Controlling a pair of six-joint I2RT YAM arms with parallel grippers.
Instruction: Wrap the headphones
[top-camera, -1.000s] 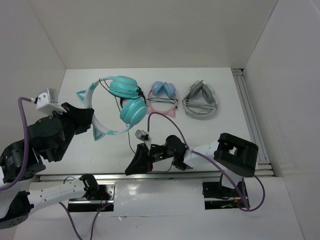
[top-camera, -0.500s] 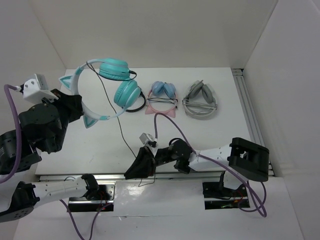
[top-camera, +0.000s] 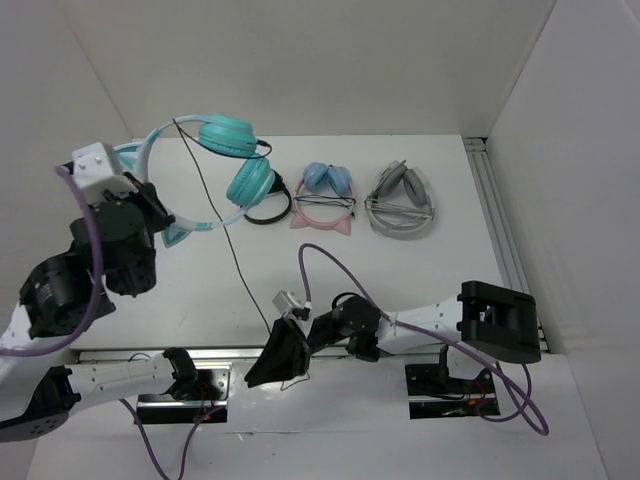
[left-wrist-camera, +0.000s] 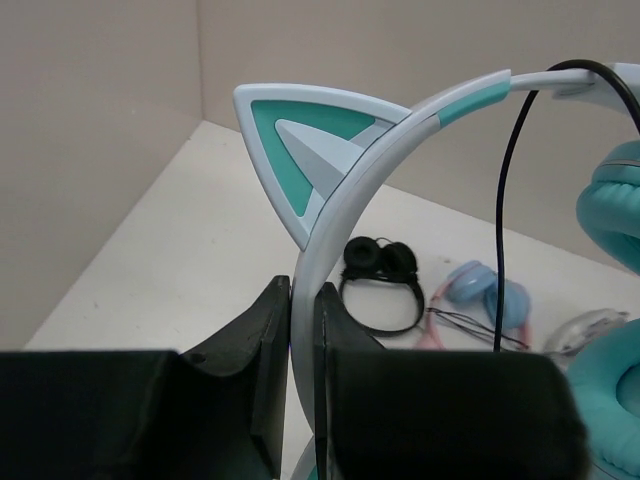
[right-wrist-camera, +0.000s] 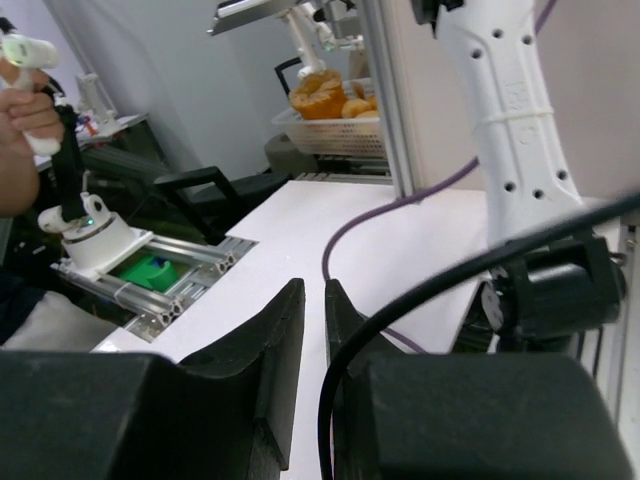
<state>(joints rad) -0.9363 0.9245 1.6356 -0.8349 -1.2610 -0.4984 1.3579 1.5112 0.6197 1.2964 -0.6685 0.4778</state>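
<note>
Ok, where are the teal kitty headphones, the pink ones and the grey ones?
teal headphones (top-camera: 228, 136), top view, on the upper ear cup.
pink headphones (top-camera: 327, 178), top view, on a blue cup.
grey headphones (top-camera: 410, 187), top view, on an ear cup.

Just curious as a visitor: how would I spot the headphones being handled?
Look at the white table's far left, where the left pincer clamps a pale cat-eared headband. Those teal over-ear headphones, trailing a thin black cable, are the only pair held up; the pink pair and grey pair lie flat.
</note>
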